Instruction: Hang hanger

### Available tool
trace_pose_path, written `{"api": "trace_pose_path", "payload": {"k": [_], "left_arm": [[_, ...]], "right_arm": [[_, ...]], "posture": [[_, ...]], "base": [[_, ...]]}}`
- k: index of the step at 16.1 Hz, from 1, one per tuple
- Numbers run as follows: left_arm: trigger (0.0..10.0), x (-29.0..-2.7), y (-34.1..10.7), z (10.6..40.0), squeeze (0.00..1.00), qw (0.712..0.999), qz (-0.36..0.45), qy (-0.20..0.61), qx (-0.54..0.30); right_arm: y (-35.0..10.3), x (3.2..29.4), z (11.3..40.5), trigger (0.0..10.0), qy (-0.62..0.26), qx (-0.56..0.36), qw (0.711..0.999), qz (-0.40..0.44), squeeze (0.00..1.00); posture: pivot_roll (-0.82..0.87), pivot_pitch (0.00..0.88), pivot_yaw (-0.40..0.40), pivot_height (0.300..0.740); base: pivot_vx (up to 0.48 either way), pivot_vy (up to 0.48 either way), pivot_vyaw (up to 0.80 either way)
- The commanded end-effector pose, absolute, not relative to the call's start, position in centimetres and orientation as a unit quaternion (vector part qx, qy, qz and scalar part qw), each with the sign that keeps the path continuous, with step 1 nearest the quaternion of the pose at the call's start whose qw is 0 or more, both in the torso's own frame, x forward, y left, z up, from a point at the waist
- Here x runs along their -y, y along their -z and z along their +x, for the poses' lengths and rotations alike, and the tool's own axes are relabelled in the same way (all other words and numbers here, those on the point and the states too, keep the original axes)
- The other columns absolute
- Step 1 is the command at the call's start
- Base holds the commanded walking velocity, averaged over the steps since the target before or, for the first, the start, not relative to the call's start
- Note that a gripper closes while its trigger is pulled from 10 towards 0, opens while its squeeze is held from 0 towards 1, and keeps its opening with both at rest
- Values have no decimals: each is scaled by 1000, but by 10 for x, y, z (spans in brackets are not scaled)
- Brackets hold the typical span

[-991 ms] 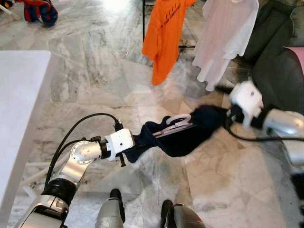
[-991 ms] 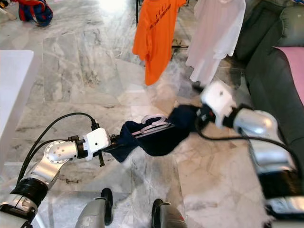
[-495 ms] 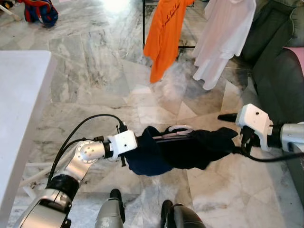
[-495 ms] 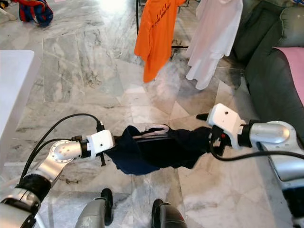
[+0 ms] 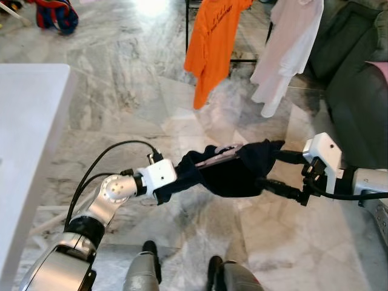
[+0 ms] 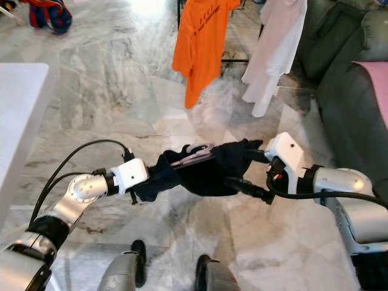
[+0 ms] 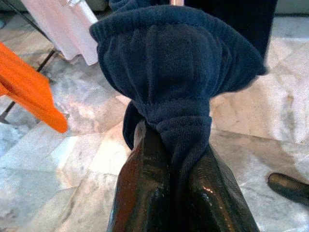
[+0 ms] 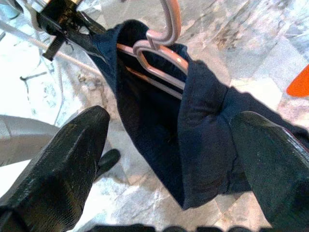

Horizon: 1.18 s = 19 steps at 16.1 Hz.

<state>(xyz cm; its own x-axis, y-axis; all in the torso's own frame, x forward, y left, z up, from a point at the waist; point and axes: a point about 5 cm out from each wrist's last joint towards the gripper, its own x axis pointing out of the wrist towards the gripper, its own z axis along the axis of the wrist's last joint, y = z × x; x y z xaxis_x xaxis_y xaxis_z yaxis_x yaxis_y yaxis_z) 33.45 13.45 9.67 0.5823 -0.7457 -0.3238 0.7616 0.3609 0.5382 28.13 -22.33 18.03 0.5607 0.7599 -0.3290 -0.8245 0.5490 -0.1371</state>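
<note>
1. Feet [image 5: 182, 276] of the robot stand nearest, at the bottom of the eye views, on the grey marble floor [image 5: 121, 109].
2. Left gripper [image 7: 179, 145] is clenched on a bunched fold of the dark navy garment [image 5: 233, 173], its two black fingers [image 7: 145, 188] squeezing the cloth between them.
3. Navy garment hangs in the air between the two arms, above the floor, with a pale pink hanger [image 8: 161, 50] inside it; the hanger's hook sticks out of the cloth near the top.
4. Right gripper [image 5: 282, 176] is released, its fingers [image 8: 53, 169] spread wide on either side of the garment's right end, one finger above and one below; whether they touch the cloth is unclear.
5. White table [image 5: 27, 139] stands at the robot's left.
6. Grey sofa [image 5: 357, 79] lies at the right.
7. Farther off, an orange T-shirt [image 5: 212, 45] and a white shirt [image 5: 291, 42] hang side by side from a black rack [image 5: 188, 27].
</note>
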Motion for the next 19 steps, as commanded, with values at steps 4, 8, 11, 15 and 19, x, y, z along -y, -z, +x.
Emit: {"api": "trace_pose_path", "payload": {"k": [4, 8, 11, 15, 19], "left_arm": [[0, -121, -111, 340, 0, 807, 334, 486, 19], [0, -119, -115, 341, 0, 789, 343, 509, 25], [0, -120, -111, 333, 0, 756, 359, 546, 25], [0, -121, -117, 333, 0, 743, 364, 560, 39], [0, -113, -133, 333, 0, 717, 371, 585, 74]], "right_arm": [[-201, 246, 280, 10000, -345, -47, 913, -213, 753], [-213, 260, 269, 10000, -356, -64, 888, -284, 0], [-206, 273, 261, 10000, -394, -114, 866, -286, 0], [-179, 270, 257, 10000, -460, -178, 829, -265, 0], [-164, 257, 274, 10000, -496, -197, 792, -295, 0]], "posture": [[-112, 266, 10, 740], [-147, 243, -7, 740], [-150, 258, -7, 740], [-137, 260, -7, 740], [-133, 290, 8, 740]], "base": [[0, 0, 0], [0, 0, 0], [0, 0, 0], [0, 0, 0], [0, 0, 0]]}}
